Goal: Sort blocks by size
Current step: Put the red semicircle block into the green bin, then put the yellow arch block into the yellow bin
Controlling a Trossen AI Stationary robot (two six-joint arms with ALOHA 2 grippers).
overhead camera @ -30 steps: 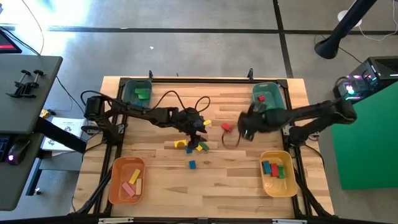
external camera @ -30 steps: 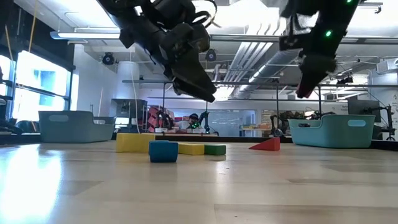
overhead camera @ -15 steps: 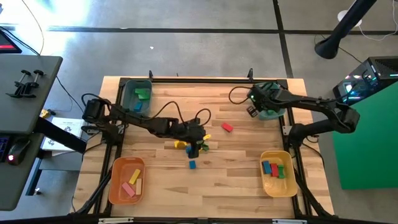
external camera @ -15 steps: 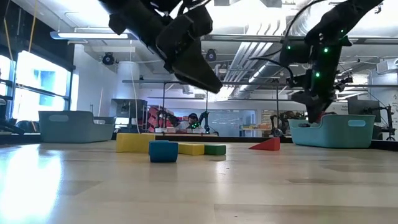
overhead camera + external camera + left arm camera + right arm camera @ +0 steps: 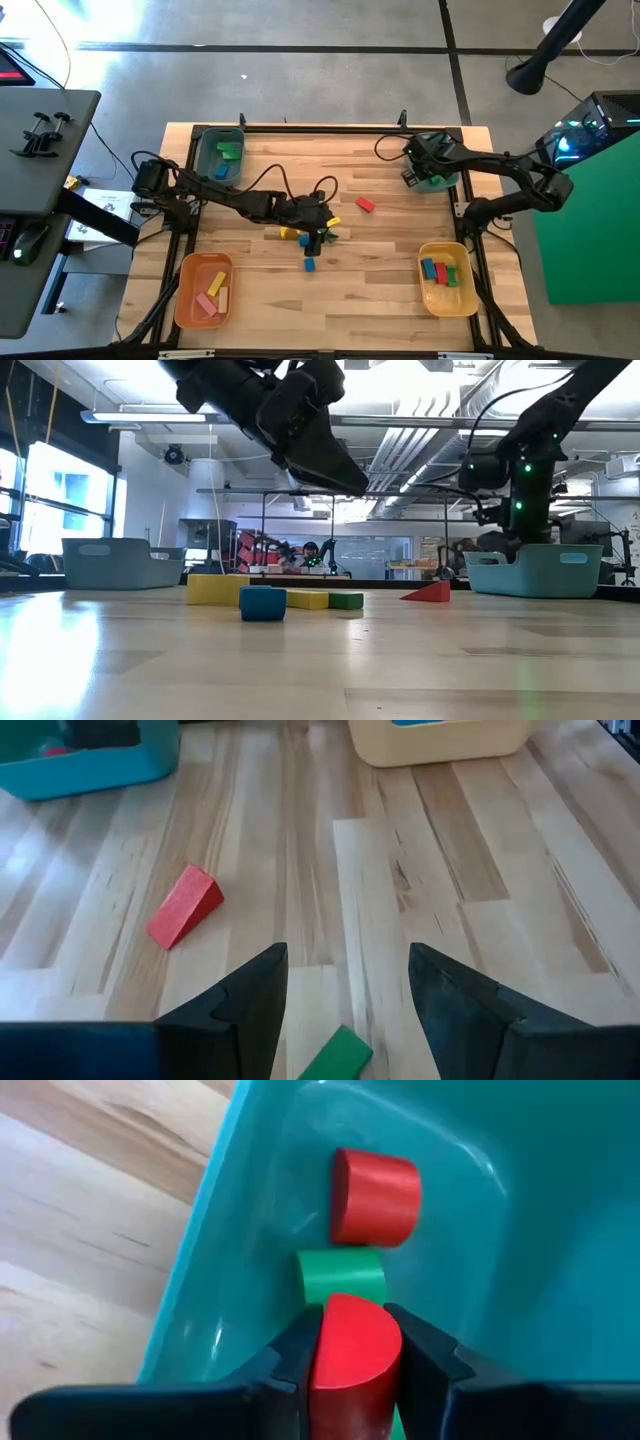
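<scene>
High view: no brand, label or writing can be read anywhere. Four bins stand at the table's (image 5: 380, 285) corners: two teal ones at the far side, left (image 5: 220, 152) and right (image 5: 437, 160), an orange one (image 5: 203, 290) at the near left and a yellow one (image 5: 446, 277) at the near right.

The right gripper (image 5: 352, 1342) hangs inside the right teal bin, its jaws closed on a red half-round block (image 5: 352, 1355). Two more blocks lie in that bin just beyond it, a green one (image 5: 340, 1274) and a second red half-round (image 5: 375, 1197), touching each other.

The left gripper (image 5: 348, 985) hovers over the mid-table cluster with its jaws apart and nothing between them. Loose on the table are a red wedge (image 5: 186, 906) standing alone, a green block (image 5: 335, 1055) just under the left fingers, a blue cube (image 5: 262, 603) nearest the front edge, a second blue cube by the left gripper, and two yellow pieces (image 5: 217, 589), six in all that can be counted.

The left teal bin holds a green and a blue block. The orange bin holds yellow, pale pink and wood bars, about three. The yellow bin holds a mix of blue, red and green blocks, too crowded to count.
</scene>
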